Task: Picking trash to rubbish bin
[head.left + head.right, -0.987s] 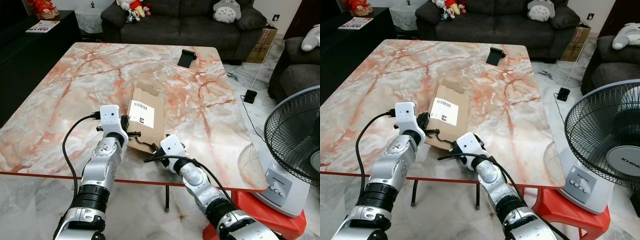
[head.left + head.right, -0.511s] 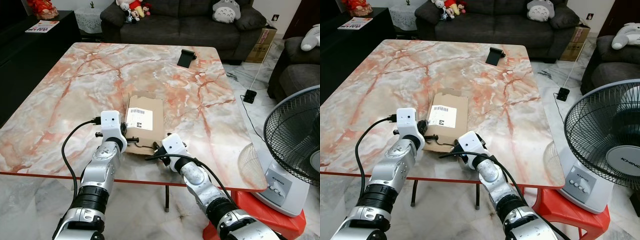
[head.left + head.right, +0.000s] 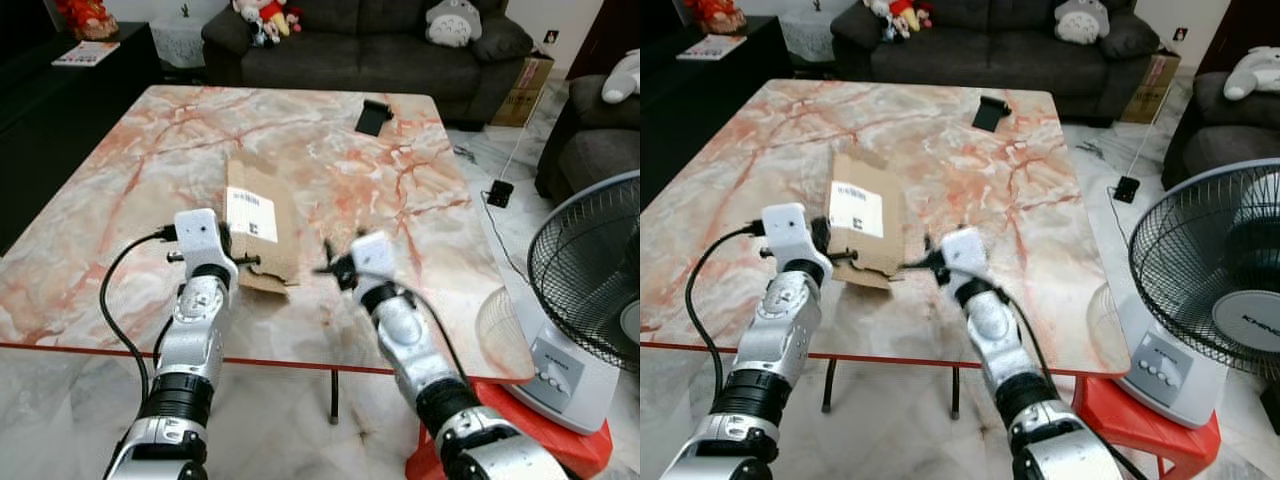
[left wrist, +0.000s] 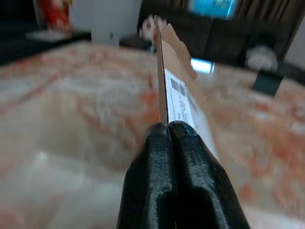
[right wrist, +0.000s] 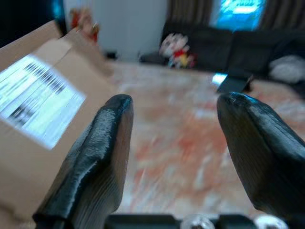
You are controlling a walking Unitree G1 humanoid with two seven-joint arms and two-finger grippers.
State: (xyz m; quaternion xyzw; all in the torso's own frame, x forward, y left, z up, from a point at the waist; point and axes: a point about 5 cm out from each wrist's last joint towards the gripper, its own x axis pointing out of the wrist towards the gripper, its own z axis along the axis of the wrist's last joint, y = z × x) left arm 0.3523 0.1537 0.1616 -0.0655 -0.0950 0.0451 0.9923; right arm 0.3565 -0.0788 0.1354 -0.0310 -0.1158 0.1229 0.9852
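Note:
A flattened brown cardboard box with a white barcode label lies on the marble table, its near end raised off the top. My left gripper is shut on the left edge of the cardboard; in the left wrist view the fingers pinch the sheet edge-on. My right gripper hovers over the table just right of the cardboard, open, with nothing between its fingers. The labelled cardboard sits beside it in the right wrist view.
A black phone stand rests near the table's far edge. A dark sofa with soft toys stands behind. A floor fan and a red stool are at the right, a black cabinet at the left.
The right gripper has left the cardboard's near edge, risen and moved right, now open. The left gripper has swung the cardboard left and tipped it up.

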